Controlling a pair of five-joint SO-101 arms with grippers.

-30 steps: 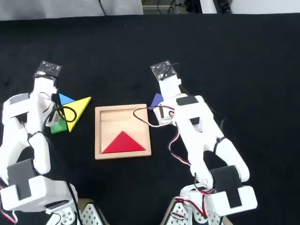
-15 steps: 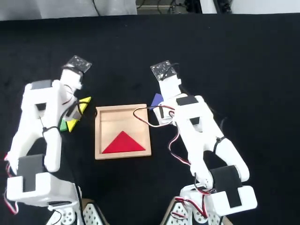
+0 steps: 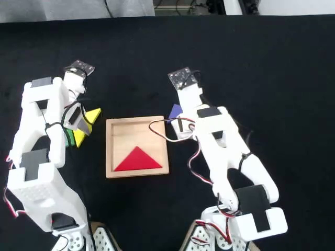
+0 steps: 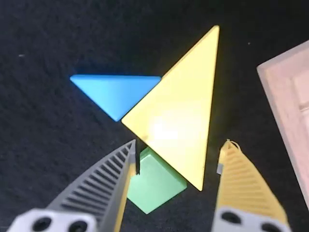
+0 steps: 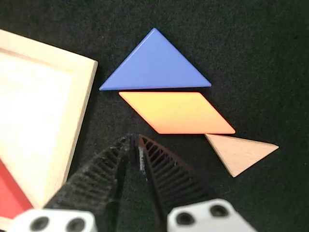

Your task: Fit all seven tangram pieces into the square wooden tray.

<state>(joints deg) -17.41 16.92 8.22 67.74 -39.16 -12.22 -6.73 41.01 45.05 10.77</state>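
The square wooden tray (image 3: 118, 137) lies mid-table with a red triangle (image 3: 137, 159) in its near part. Left of it, my left gripper (image 4: 179, 145) is open and straddles the narrow end of a large yellow triangle (image 4: 178, 111), with a blue triangle (image 4: 116, 91) and a green square (image 4: 154, 186) touching that piece. From above, the left gripper (image 3: 78, 124) covers part of the yellow triangle (image 3: 93, 115). My right gripper (image 5: 135, 141) is shut and empty just off the tray's right edge (image 5: 77, 111), short of an orange parallelogram (image 5: 176, 112), a violet-blue triangle (image 5: 154, 67) and a wood-coloured triangle (image 5: 241, 152).
Everything sits on a black cloth. The right arm (image 3: 214, 130) hangs over the pieces right of the tray, so from above just a corner of the violet-blue triangle (image 3: 174, 111) shows. The tray's far half is bare wood.
The left arm has swung in from the left and its gripper now sits over the yellow triangle, hiding the blue one from above. The right arm has not moved.
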